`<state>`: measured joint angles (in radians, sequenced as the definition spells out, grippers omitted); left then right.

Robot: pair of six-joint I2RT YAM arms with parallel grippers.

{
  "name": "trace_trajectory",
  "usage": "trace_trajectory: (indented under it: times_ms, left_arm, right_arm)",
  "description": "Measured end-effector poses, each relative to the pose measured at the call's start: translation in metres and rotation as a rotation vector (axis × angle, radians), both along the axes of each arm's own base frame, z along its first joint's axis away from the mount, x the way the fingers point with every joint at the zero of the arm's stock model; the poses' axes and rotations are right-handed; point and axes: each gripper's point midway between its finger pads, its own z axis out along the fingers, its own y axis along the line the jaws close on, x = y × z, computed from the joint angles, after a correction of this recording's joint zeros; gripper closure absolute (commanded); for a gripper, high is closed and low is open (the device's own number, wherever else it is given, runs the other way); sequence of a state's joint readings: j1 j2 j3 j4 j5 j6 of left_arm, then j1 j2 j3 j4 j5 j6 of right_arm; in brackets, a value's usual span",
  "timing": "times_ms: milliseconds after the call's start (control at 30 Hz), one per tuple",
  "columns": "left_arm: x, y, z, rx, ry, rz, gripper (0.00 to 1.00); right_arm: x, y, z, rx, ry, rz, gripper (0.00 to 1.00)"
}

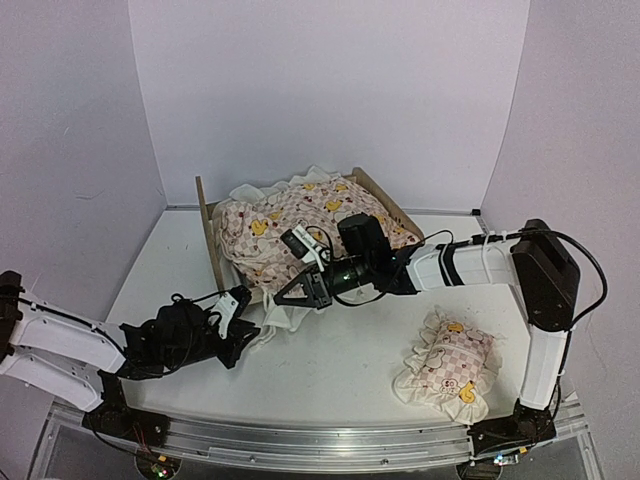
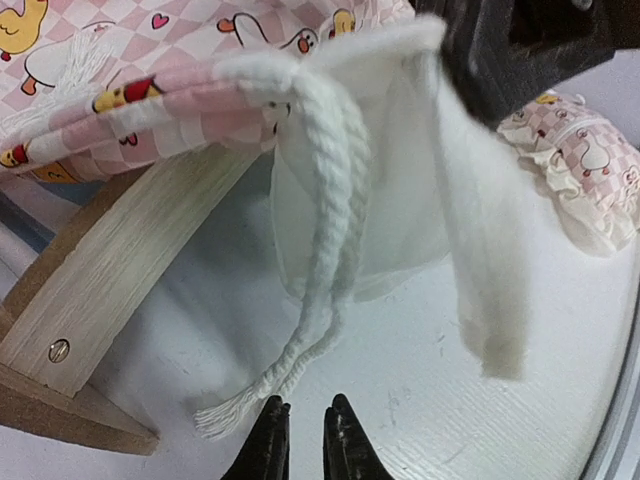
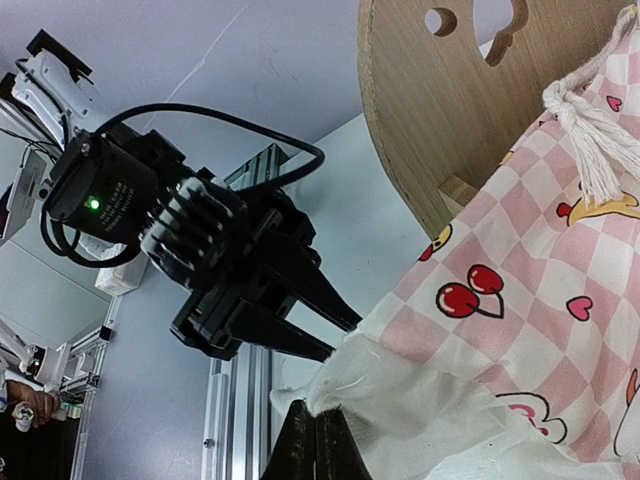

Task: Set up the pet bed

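quilt (image 1: 300, 225) and pillow (image 1: 447, 365) — pink-white checks with yellow ducks, red cherries; pet bed (image 2: 130, 260) — pale wood.

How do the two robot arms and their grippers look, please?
The left arm and right arm have white links, black joints and loose black cables. The left gripper and right gripper are black, with tapered fingers; a green light shows behind the left one.

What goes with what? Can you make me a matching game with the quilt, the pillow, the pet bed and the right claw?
Things:
1. quilt
2. pillow
3. pet bed
4. right claw

Places or states:
A. light wood, at the far side
B. shut on the quilt's white frill
C. lying alone on the table
D. draped over the bed

Pairs: 1-D, 2-C, 3-A, 4-B
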<state>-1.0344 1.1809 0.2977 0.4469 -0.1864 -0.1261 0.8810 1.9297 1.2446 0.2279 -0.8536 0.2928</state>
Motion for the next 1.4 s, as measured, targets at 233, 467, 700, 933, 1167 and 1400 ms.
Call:
trace_trajectory:
  times_ms: [233,467,700,933,1167,1400]
  left_arm:
    - [0.006,-0.01,-0.011,0.038,-0.107,-0.046,0.89]
    - [0.013,-0.018,-0.016,0.044,-0.173,-0.056,0.88]
    - [0.019,-0.022,-0.026,0.073,-0.194,-0.055,0.87]
    - [0.033,-0.026,-0.02,0.043,-0.218,-0.019,0.85]
    - [0.045,-0.029,-0.011,0.02,-0.239,-0.001,1.0]
    - [0.031,-0.009,0.071,-0.054,-0.279,0.008,1.0]
  right_arm:
    - [0.001,-0.001,0.0,-0.003,0.002,-0.002,1.0]
    - [0.002,-0.001,0.0,-0.003,0.002,-0.003,1.0]
    - [0.001,-0.001,0.0,-0.002,0.003,0.0,1.0]
    - [0.001,-0.001,0.0,-0.002,0.005,0.001,1.0]
    - [0.001,-0.001,0.001,-0.002,0.008,0.001,1.0]
    - [0.007,-0.002,0.0,-0.018,0.0,-0.043,1.0]
